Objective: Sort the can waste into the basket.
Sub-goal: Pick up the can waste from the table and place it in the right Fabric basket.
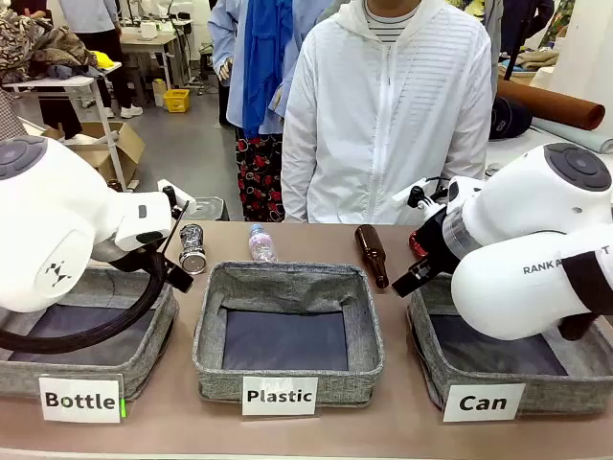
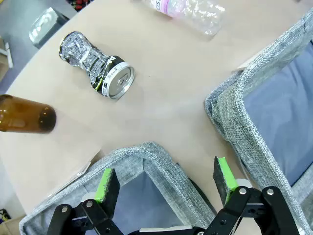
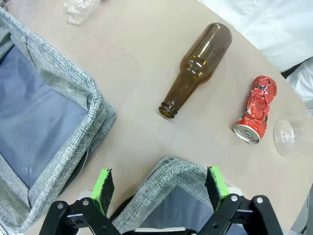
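Note:
The silver can with dark print (image 1: 192,247) (image 2: 95,66) lies dented on the table behind the "Bottle" basket. My left gripper (image 1: 178,257) (image 2: 166,183) hovers open over that basket's far corner, short of the silver can. The red can (image 3: 255,108) lies crushed beside a brown bottle, and only a sliver of the red can (image 1: 417,244) peeks out behind my right gripper (image 1: 418,268) (image 3: 159,188). That gripper is open above the far left corner of the "Can" basket (image 1: 556,391) (image 3: 168,178), which is grey fabric with a dark blue floor.
A brown bottle (image 1: 372,254) (image 3: 195,68) lies between the "Plastic" basket (image 1: 287,369) (image 3: 73,127) and the red can. A clear plastic bottle (image 1: 261,242) (image 2: 188,12) lies behind the middle basket. Another brown bottle (image 2: 24,113) lies left of the silver can. The "Bottle" basket (image 1: 134,369) (image 2: 142,154) stands at the left. A person stands across the table.

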